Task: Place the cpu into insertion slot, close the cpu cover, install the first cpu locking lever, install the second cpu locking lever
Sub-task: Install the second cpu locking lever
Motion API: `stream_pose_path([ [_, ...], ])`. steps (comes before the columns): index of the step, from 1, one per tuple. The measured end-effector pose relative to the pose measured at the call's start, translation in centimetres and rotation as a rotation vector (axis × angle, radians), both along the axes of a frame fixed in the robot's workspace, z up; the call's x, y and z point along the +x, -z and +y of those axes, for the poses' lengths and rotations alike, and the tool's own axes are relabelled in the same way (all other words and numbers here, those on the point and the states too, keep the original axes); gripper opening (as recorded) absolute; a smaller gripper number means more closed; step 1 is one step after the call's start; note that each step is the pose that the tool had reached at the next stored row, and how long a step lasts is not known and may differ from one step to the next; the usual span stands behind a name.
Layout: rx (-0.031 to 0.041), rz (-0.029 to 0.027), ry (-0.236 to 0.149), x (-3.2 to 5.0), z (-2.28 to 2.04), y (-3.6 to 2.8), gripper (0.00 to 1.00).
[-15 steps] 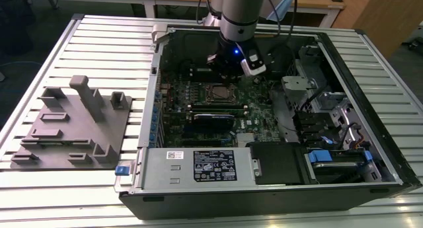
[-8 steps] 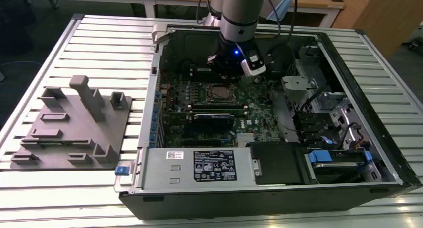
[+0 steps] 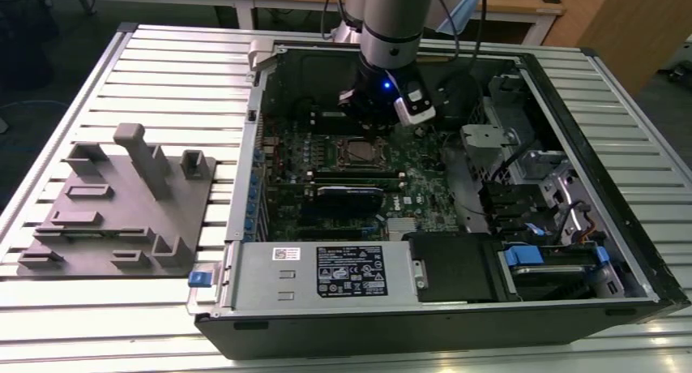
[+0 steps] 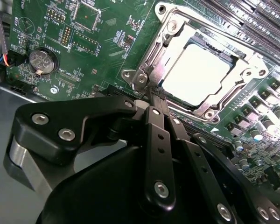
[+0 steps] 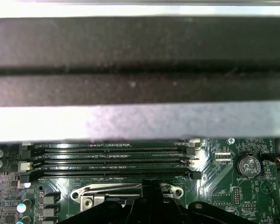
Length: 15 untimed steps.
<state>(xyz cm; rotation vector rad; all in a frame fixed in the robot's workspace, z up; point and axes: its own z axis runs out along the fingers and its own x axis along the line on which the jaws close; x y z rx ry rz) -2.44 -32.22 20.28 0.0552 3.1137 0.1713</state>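
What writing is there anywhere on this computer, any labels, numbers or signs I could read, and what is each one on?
Black label on the grey power supply box: print too small to read.
Small white sticker beside it: too small to read.
White lettering on the green motherboard around the coin battery, in the second wrist view: too small to read reliably.
Nothing can be quoted with confidence.

Cpu [image 4: 200,74] top: pale matt metal; cpu cover [image 4: 177,32] shiny steel; gripper [image 4: 155,100] matt blk.
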Motion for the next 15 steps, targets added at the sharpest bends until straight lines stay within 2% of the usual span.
stream_pose_path([
  [2, -0.0002, -0.0001, 0.0, 0.0, 0.0, -0.38, 0.11],
  [5, -0.0006, -0.0002, 0.0, 0.01, 0.01, -1.3, 0.11],
  [7, -0.0031, -0.0002, 0.0, 0.01, 0.01, -1.63, 0.11],
  [9, -0.0083, -0.0004, 0.0, 0.01, 0.01, -1.68, 0.11],
  [15, -0.0184, -0.0002, 0.0, 0.0, -0.42, -1.69, 0.11],
])
